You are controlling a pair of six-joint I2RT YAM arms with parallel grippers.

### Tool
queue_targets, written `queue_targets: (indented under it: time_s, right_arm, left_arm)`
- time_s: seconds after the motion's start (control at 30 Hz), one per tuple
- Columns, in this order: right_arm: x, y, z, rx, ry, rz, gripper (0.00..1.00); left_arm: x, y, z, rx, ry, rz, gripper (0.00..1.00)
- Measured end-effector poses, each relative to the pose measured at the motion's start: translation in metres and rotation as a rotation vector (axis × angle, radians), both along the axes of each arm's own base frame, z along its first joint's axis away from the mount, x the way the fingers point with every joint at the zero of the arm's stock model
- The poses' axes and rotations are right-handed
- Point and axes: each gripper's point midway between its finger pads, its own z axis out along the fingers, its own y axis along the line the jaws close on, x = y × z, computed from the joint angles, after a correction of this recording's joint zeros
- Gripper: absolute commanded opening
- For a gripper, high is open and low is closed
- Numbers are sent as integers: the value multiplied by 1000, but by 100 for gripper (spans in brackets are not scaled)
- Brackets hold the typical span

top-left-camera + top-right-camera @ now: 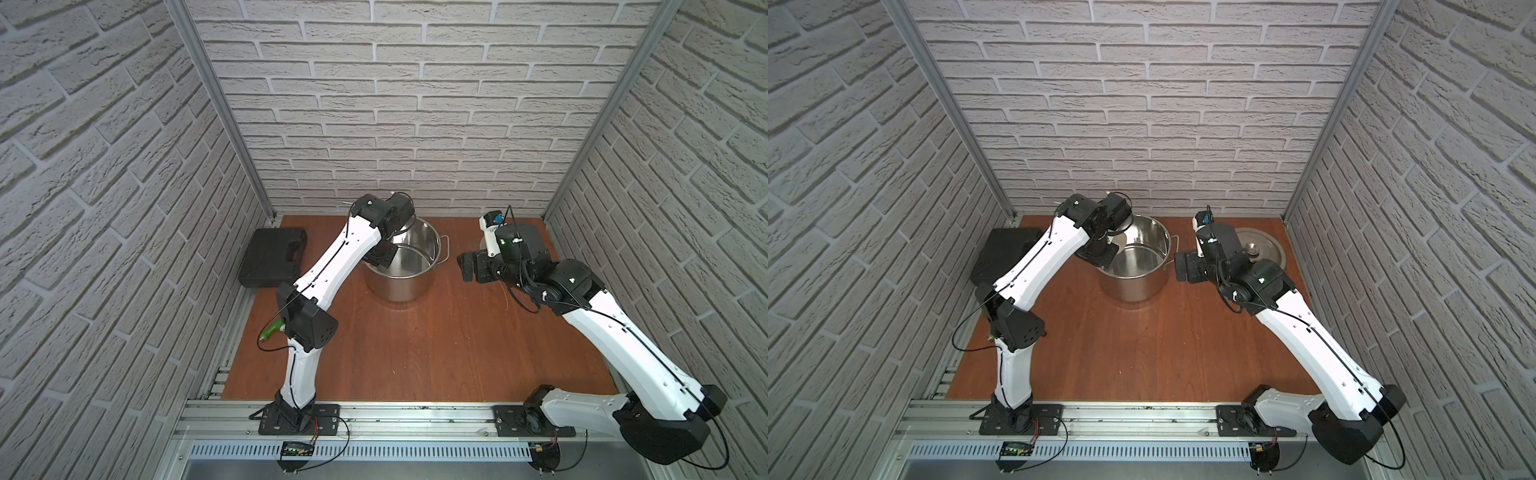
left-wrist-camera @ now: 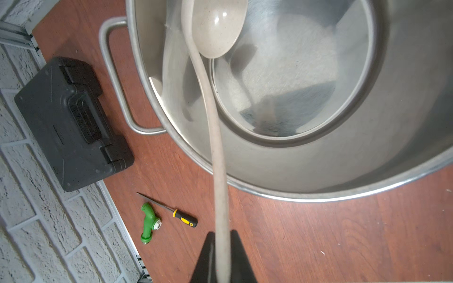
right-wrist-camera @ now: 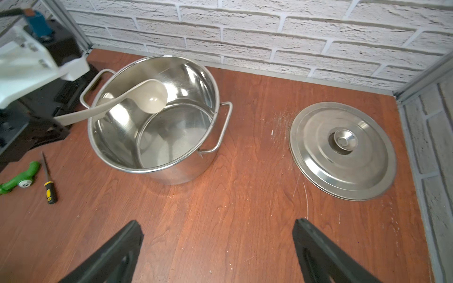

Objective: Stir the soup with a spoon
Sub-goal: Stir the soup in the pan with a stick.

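The spoon is a cream-beige ladle. Its long handle [image 2: 215, 147] runs from my left gripper [image 2: 223, 235] over the rim of the steel pot [image 2: 318, 171], and the jaws are shut on the handle's end. The round bowl [image 3: 152, 98] hangs inside the pot [image 3: 171, 171], up near the wall and above the bottom. No soup shows; the shiny steel bottom is bare. In both top views the left gripper [image 1: 380, 257] sits at the pot's left rim [image 1: 432, 237]. My right gripper [image 3: 218, 227] stands open and holds nothing, over the table to the right of the pot [image 1: 1142, 286].
The pot's steel lid [image 3: 343, 149] lies flat at the back right, beside the right wall. A black case [image 2: 71, 122] sits against the left wall. A green-handled tool [image 2: 148, 223] and a small screwdriver [image 2: 183, 216] lie near the left arm. Brick walls enclose three sides.
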Motion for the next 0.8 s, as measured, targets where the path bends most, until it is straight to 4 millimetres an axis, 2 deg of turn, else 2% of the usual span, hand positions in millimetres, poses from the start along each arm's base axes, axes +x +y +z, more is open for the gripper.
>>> queue_targets:
  time_s: [0.17, 0.33, 0.6, 0.7, 0.8]
  right_arm:
    - [4, 25, -6, 36, 53, 103, 99]
    - [5, 40, -19, 60, 108, 156, 99]
    - [9, 32, -19, 73, 112, 135, 99]
    - [7, 29, -19, 78, 111, 125, 99]
    - [4, 27, -19, 85, 111, 119, 99]
  left_arm:
    - [15, -14, -6, -17, -5, -19, 0]
    - [9, -33, -16, -46, 35, -63, 0]
    - [-11, -66, -23, -101, 93, -157, 0]
    - [-22, -68, -30, -90, 129, -172, 0]
    - [-34, -61, -35, -67, 165, -170, 0]
